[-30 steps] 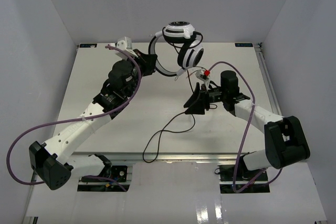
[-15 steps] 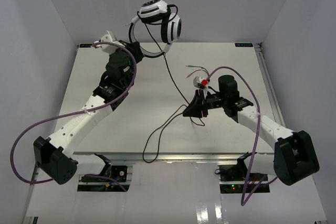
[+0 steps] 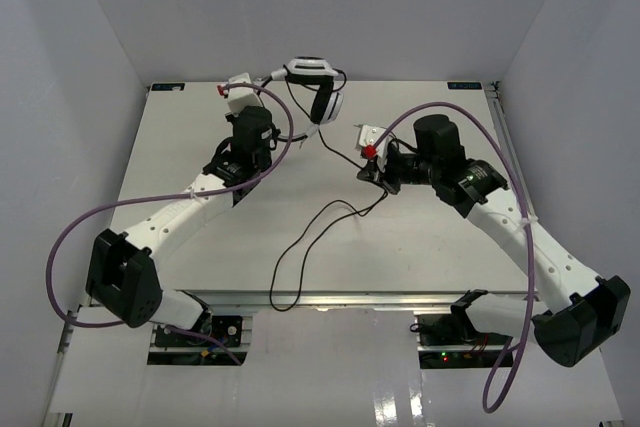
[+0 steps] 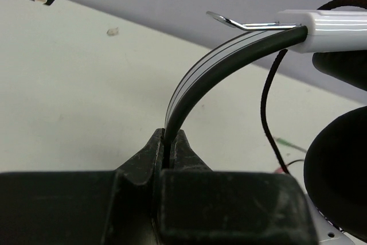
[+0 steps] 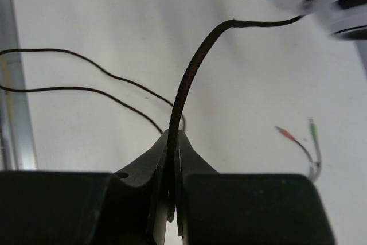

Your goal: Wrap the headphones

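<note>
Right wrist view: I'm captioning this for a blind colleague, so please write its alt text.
The right gripper is shut on the braided black headphone cable, which rises from its jaws and curves right to a blurred white earcup. Thinner cable strands lie on the white table at left; red and green plugs lie at right.

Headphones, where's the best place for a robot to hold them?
Grip the headband, coming at its thin edge so the jaws press its flat faces, like the left gripper does. The round earcup looks too fat.
</note>
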Controlling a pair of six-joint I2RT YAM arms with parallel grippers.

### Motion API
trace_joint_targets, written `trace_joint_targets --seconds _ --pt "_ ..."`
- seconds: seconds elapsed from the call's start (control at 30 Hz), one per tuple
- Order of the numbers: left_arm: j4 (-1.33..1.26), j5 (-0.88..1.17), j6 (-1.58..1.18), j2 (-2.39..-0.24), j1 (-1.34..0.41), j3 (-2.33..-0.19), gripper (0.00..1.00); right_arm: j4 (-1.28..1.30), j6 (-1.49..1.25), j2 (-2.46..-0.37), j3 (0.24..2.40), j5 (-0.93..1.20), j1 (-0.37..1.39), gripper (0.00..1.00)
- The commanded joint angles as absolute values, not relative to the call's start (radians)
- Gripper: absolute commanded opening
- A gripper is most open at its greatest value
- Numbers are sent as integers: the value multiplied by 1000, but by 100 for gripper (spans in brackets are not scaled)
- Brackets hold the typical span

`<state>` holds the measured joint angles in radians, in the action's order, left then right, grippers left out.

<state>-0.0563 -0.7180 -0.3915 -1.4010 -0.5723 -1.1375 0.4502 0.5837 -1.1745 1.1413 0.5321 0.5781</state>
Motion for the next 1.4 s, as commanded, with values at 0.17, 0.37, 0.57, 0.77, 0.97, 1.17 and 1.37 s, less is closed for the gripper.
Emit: trace_joint_targets --seconds 0.17,0.37,0.57,0.77,0.97,1.17,1.37 --pt "-5 -619 -387 -1457 -568 -1065 0 534 751 -1167 1341 281 580 8" --pt "5 -483 -377 -1470 -569 -1021 0 519 802 -1192 1393 228 580 8" --pt "25 -266 -320 -1460 -583 -1010 0 482 848 -1214 1374 208 580 8" --pt "23 -77 -283 -1416 -608 -986 0 443 859 -1260 1371 208 581 9" --pt "16 82 -265 -1326 -642 -938 0 433 838 -1344 1405 214 577 11" --pt "-45 171 -313 -1150 -646 -849 0 402 765 -1408 1397 240 522 11" --pt "-32 157 -362 -993 -646 -835 0 379 601 -1445 1388 479 406 12"
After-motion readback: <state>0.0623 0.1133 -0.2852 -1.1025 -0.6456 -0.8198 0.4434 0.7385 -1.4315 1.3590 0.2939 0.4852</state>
